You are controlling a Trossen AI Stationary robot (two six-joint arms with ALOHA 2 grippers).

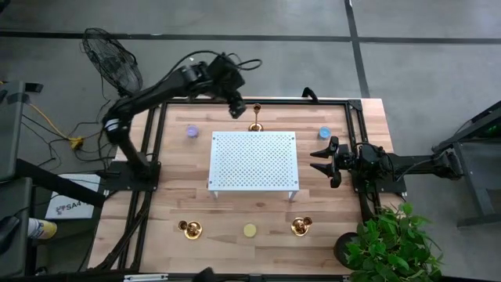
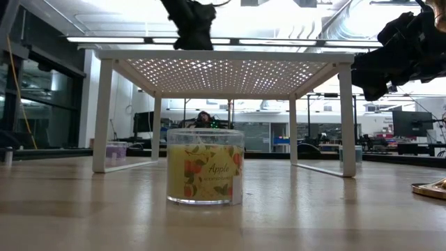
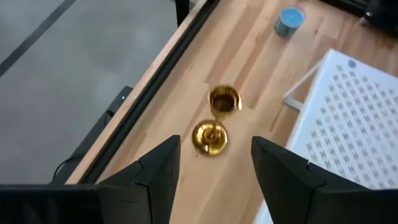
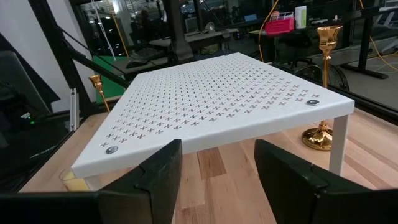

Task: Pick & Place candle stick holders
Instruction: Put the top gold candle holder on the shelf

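Note:
A gold candle stick holder (image 1: 256, 119) stands upright on its round base by the table's far edge, just beyond the white perforated stand (image 1: 253, 160). My left gripper (image 1: 236, 108) hovers above it, a little to its left, slanting down and open. In the left wrist view the holder (image 3: 214, 121) shows between and beyond the gripper's (image 3: 215, 155) fingers, untouched. Two more holders (image 1: 190, 229) (image 1: 301, 226) stand near the front edge. My right gripper (image 1: 325, 160) waits open and level at the stand's right side.
A yellow candle jar (image 2: 205, 166) sits at the front middle, a purple candle (image 1: 192, 131) at the far left, and a blue one (image 1: 324, 132) at the far right. A black frame rail (image 3: 155, 68) runs along the far edge. A potted plant (image 1: 387, 243) stands at the front right corner.

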